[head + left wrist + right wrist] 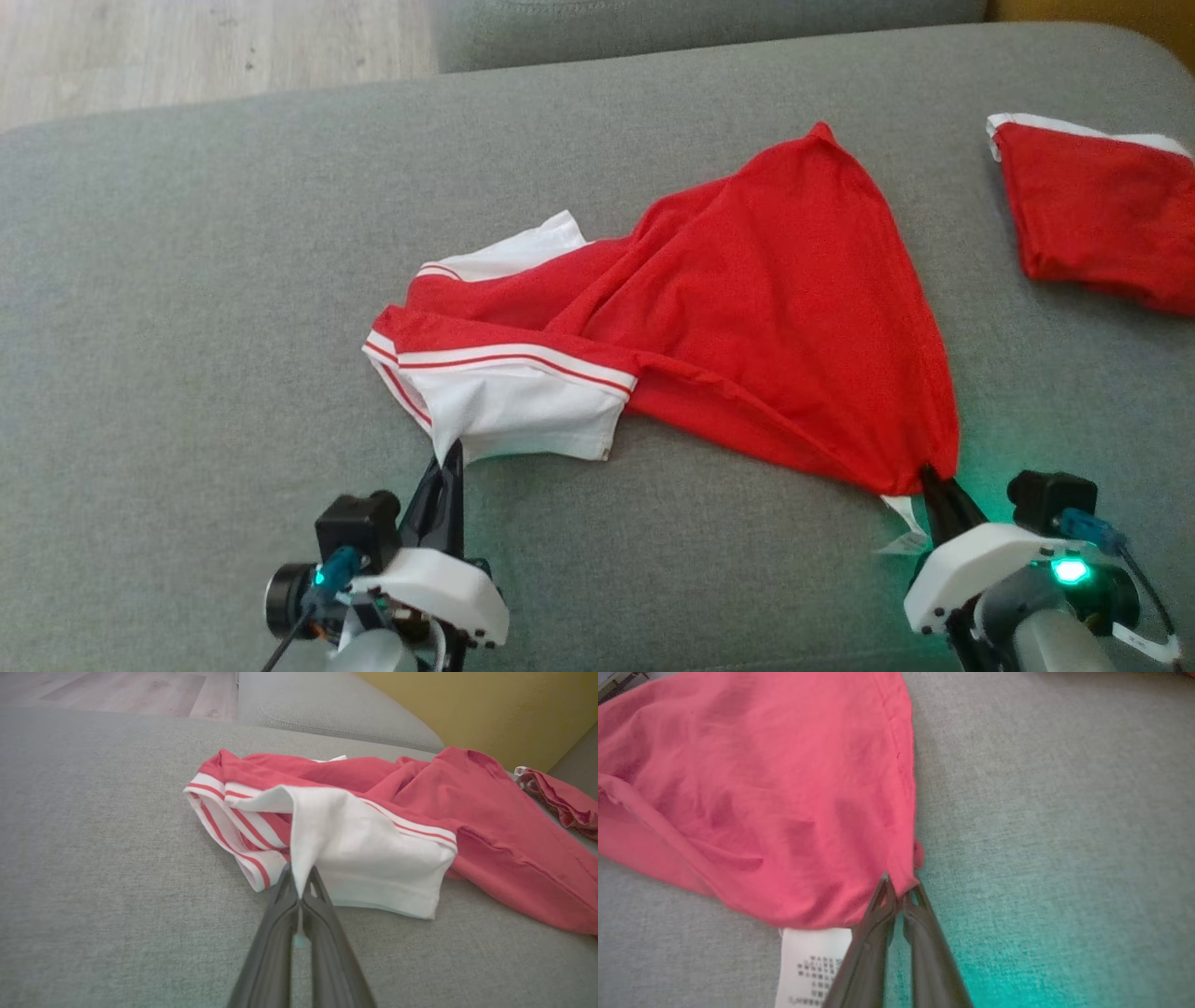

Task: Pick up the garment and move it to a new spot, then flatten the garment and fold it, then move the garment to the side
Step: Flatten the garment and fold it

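Observation:
The garment [747,308] is a red shirt with white, red-striped sleeves, lying crumpled on the grey cushion [187,280]. My left gripper [451,457] is shut on the white sleeve's corner; in the left wrist view the white cloth [355,844] is pinched between the left gripper [299,884] fingers. My right gripper [929,474] is shut on the red hem corner at the near right. The right wrist view shows the red garment [761,788] drawn into the right gripper [899,891], with a white care label [812,966] hanging below the hem.
A second red garment with a white edge [1092,215] lies at the far right of the cushion. Wooden floor [187,47] shows beyond the far left edge, and another grey cushion [700,28] lies behind. Green light glows by the right wrist.

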Controlling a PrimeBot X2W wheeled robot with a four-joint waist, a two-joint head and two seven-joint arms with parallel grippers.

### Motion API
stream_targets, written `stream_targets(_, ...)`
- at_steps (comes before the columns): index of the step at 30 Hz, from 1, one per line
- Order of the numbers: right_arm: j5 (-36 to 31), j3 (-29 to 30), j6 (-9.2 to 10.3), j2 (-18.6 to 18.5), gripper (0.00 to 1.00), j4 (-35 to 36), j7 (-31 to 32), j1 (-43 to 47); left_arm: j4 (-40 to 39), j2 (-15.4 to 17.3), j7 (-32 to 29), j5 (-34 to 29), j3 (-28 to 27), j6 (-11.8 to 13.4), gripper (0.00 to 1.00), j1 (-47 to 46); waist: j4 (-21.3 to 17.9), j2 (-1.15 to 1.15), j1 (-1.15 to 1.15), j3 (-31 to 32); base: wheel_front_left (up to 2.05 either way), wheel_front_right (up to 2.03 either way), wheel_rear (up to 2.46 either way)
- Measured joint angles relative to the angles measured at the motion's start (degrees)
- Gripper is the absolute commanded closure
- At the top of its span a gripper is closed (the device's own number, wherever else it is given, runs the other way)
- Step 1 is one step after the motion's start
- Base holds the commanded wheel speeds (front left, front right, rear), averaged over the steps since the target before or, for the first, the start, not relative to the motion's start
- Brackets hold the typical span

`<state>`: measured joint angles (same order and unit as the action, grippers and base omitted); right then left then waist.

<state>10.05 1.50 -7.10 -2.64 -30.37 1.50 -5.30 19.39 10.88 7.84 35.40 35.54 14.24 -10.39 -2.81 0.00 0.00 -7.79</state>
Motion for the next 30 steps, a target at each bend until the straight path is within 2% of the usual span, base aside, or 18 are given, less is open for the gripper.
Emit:
stream_targets(7, 2.63, -0.83, 0.00, 0.10, 1.00, 3.00, -1.05, -0.03, -4.75, 1.97, -0.04, 0.01, -0.25, 0.45, 1.00, 1.51, 0.30, 0.00, 0.00, 2.54, 0.00, 0.00, 0.00)
stream_targets(12, 3.72, 0.10, -0.01, 0.09, 1.00, 10.42, -0.37, -0.08, -12.38, 4.74, -1.44, 1.11, -1.13, 0.31, 1.00, 1.48, 0.82, 0.00, 0.00, 6.27, 0.00, 0.00, 0.00)
stream_targets(16, 4.88, 1.82, 0.00, 0.09, 1.00, 19.27, 2.42, -0.07, -21.26, 8.25, -3.44, 1.44, -3.98, 0.40, 1.00, 1.21, 1.45, 0.00, -0.01, 9.28, 0.00, 0.00, 0.00)
stream_targets(17, 5.65, 2.70, 0.00, 0.09, 1.00, 24.39, 4.37, -0.08, -25.98, 10.40, -4.88, 1.44, -5.67, 0.53, 1.00, 0.66, 1.79, 0.00, -0.01, 10.52, 0.00, 0.00, 0.00)
stream_targets(20, 6.46, 3.87, 0.00, 0.10, 1.00, 32.76, 7.55, -0.10, -32.74, 13.73, -7.23, 1.44, -8.24, 0.97, 1.00, -1.89, 2.18, 0.00, -0.01, 11.97, 0.00, 0.00, 0.00)
stream_targets(24, 7.19, 5.56, 0.00, 0.09, 1.00, 43.56, 12.17, -1.04, -41.25, 17.97, -10.98, 1.10, -11.77, 1.74, 1.00, -7.82, 2.34, 0.00, -0.01, 13.18, 0.00, 0.00, 0.00)
stream_targets(30, 7.21, 8.44, 0.00, 0.08, 1.00, 56.93, 18.06, -4.66, -50.11, 21.84, -17.67, -0.32, -13.88, 1.59, 1.00, -19.14, 2.02, 0.00, -0.01, 13.63, 0.00, 0.00, 0.00)
